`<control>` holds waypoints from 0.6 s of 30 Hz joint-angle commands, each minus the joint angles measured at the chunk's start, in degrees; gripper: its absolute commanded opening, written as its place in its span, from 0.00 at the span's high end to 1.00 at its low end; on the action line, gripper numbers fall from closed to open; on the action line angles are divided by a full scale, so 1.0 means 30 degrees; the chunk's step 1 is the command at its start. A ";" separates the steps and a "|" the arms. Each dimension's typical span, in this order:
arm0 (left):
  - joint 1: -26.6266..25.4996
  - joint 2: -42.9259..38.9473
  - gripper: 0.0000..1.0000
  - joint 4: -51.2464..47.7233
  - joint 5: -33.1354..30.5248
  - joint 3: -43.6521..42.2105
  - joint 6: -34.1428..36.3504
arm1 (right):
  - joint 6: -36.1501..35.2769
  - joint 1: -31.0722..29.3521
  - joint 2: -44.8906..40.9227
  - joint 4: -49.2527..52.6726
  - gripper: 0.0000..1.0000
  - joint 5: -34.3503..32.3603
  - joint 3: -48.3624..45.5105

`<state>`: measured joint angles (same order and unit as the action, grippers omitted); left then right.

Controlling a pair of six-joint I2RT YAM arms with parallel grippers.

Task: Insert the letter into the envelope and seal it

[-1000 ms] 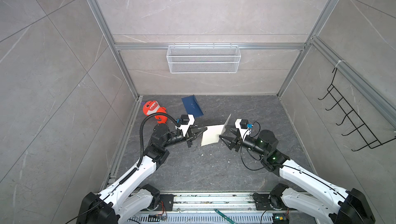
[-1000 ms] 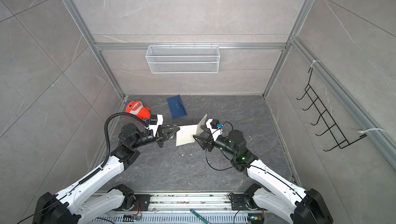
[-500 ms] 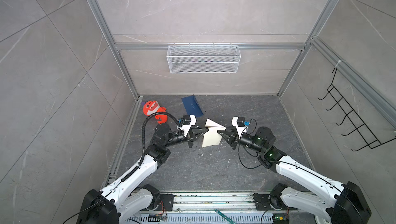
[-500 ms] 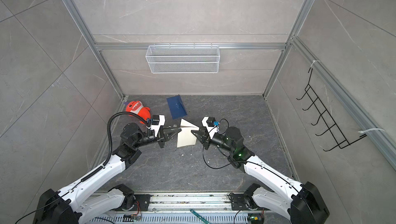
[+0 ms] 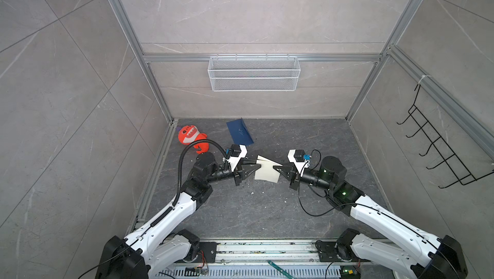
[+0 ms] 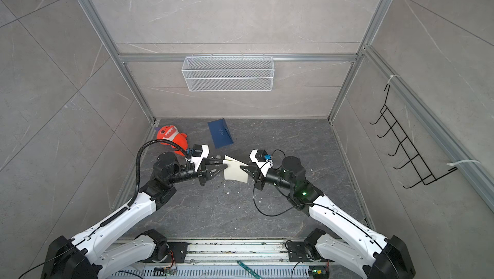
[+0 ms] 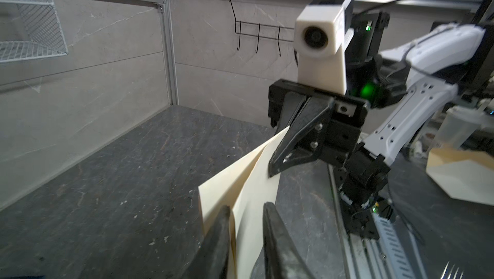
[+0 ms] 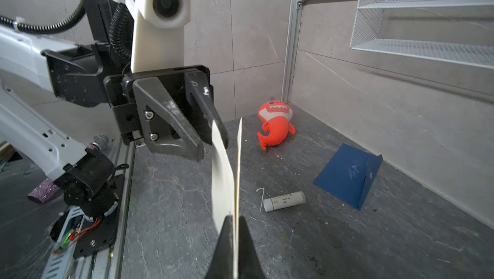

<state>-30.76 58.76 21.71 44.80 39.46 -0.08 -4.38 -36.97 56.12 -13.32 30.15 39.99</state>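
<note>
Folded letter [image 5: 267, 172] hangs between both grippers. The right gripper [image 5: 276, 168] pinches one edge shut. The left gripper [image 5: 257, 164] has its jaws parted around the opposite edge. The envelope [image 5: 239, 132] lies at 11 o'clock from the letter, long axis 11-to-5, nearer the left gripper.

Grey tile walls [image 5: 254, 10], dark stone floor [image 5: 254, 211], white wire basket [image 5: 254, 77], black hook rack [image 5: 438, 154].

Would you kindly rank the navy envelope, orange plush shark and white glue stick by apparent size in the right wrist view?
Largest: dark navy paper envelope
Then: orange plush shark
Smallest: white cylindrical glue stick
The shark lies farthest, so true size is unsure.
</note>
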 commanded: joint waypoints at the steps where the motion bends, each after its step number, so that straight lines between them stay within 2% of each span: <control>1: -0.0080 -0.1161 0.62 -0.2855 0.0030 0.1520 0.2654 | -0.3103 -0.0112 -0.0744 0.5054 1.00 0.0714 0.1605; 5: -0.0087 -0.1638 0.44 -0.5441 0.0227 0.2534 0.4442 | -0.5433 -0.0122 -0.0567 0.9540 1.00 0.0976 0.3136; 8: -0.0253 -0.1379 0.34 -0.7202 0.0784 0.3433 0.5528 | -0.6201 -0.0125 -0.0210 1.1453 1.00 0.1191 0.3857; 13: -0.1272 -0.0212 0.29 -0.9257 0.0908 0.4599 0.7377 | -0.6199 -0.0269 0.0069 1.1623 1.00 0.1621 0.3911; 18: -0.2355 0.0976 0.28 -1.0108 -0.0043 0.5284 0.8302 | -0.6410 -0.0708 0.0510 1.1388 1.00 0.1766 0.3938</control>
<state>-36.51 60.40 -5.08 45.17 52.86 20.51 -21.98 -38.22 56.97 19.31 33.93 50.48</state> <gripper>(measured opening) 0.719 0.046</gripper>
